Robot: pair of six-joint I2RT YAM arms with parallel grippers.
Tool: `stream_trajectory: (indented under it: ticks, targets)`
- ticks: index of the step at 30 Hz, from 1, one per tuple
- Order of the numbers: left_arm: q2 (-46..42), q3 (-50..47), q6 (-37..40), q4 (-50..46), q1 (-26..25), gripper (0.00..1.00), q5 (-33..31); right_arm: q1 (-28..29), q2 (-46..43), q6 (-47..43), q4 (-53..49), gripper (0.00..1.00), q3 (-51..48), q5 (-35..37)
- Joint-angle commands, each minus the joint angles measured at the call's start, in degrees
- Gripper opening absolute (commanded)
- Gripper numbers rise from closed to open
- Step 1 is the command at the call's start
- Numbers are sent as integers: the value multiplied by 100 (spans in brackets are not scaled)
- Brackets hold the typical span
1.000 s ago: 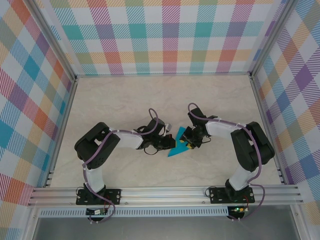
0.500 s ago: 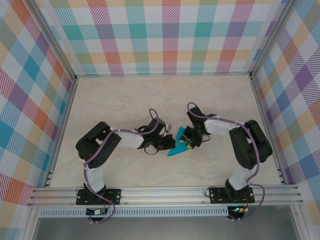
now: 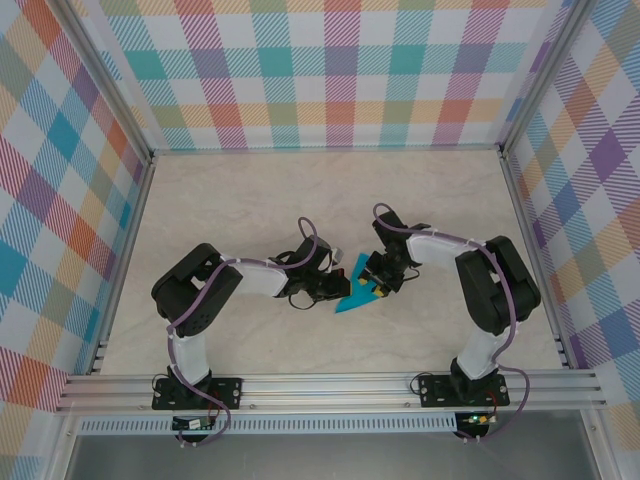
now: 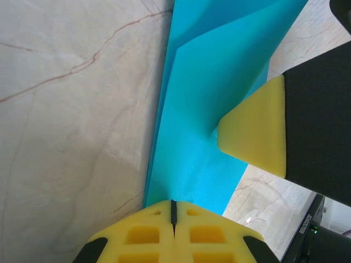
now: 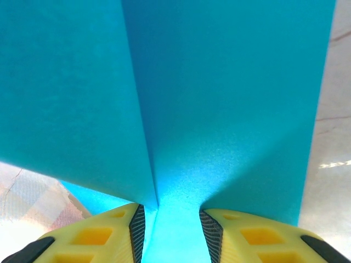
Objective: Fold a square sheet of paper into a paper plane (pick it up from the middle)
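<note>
The square sheet of paper [image 3: 352,300], teal-blue and folded to a pointed wedge, lies on the table between both arms. My left gripper [image 3: 338,289] is at its left side. In the left wrist view that gripper [image 4: 173,211] is shut, its yellow tips at the near end of the paper [image 4: 208,98]; whether it pinches an edge is unclear. My right gripper [image 3: 377,288] comes in from the right, and one of its fingers [image 4: 255,134] touches the sheet. Seen from the right wrist, that gripper [image 5: 171,224] stands open astride the paper [image 5: 219,82], where a raised crease runs up from the left finger.
The marble-patterned table [image 3: 250,200] has free room behind and to both sides of the arms. Plaid walls [image 3: 330,70] close in the back and sides. An aluminium rail [image 3: 330,385] runs along the near edge.
The right arm has shifted slightly left toward the paper. The left arm and the paper stay where they were.
</note>
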Motion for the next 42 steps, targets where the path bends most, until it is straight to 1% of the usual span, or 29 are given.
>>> stream_trajectory:
  ticks: [1,11,25,32,42]
  targets:
    - [57,22,91,-365,96,1,-105,18,649,-5,-402,39,-365,630]
    - [-25,208,102,-341,97,1,39,29,792,11,-565,39,-299,708]
    - [214,533,100,-292,103,2,97,73,929,-23,-616,38,-215,732]
    - [258,479,132,-439,103,2,29,82,938,-23,-643,39,-197,741]
    - [292,376,283,-937,103,0,-92,82,818,-14,-673,38,-163,708]
